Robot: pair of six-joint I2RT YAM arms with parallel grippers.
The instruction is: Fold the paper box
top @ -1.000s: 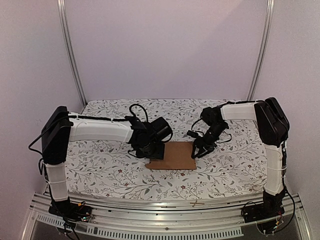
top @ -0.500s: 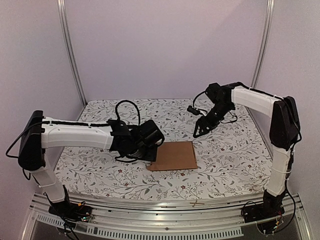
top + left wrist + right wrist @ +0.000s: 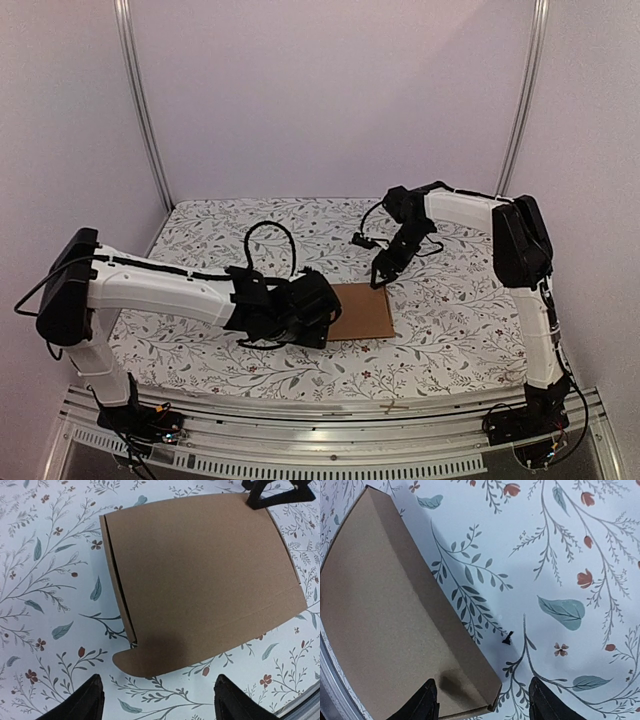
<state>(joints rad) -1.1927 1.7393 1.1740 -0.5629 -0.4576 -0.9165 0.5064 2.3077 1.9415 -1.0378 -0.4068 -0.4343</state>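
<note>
Currently the paper box [image 3: 358,310] is seen lying flat on the floral tablecloth [image 3: 450,320], near mid-table. From above, its left end is covered by the left gripper [image 3: 320,325], so that edge cannot be read there. In the left wrist view only two fingertips [image 3: 92,702] are shown, cut off by the frame's lower edge and set wide apart with nothing between them (cloth only). A rounded tab [image 3: 127,661] is noted at the box's near corner. The right gripper [image 3: 485,702] is likewise spread, nothing held. One box corner lies just ahead of its tips, the rest being cropped at the frame's left.
</note>
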